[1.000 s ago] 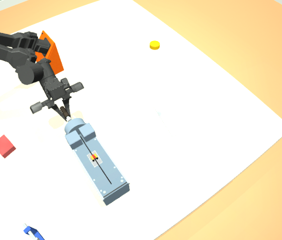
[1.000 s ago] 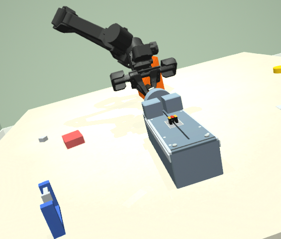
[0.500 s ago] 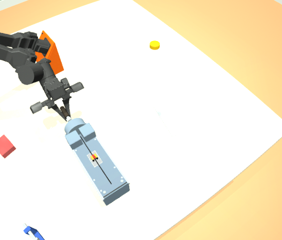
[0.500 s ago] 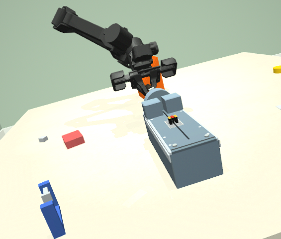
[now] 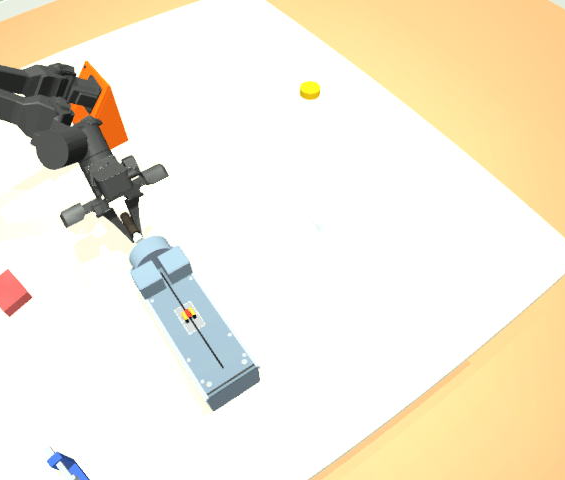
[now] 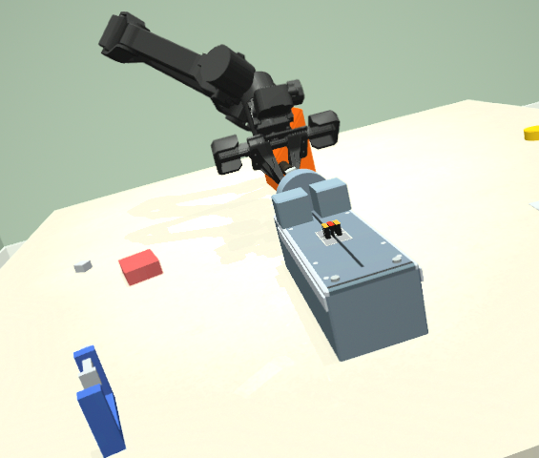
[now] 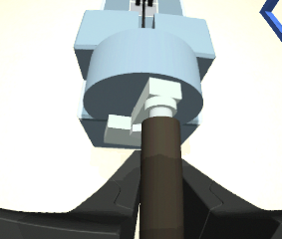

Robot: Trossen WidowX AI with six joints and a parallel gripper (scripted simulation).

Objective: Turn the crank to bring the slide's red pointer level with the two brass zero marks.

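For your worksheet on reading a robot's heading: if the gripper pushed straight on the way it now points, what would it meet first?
The gripper, shut on the brown crank handle, points along it at the round crank disc on the end of the blue-grey machine. It would likely meet that disc first.
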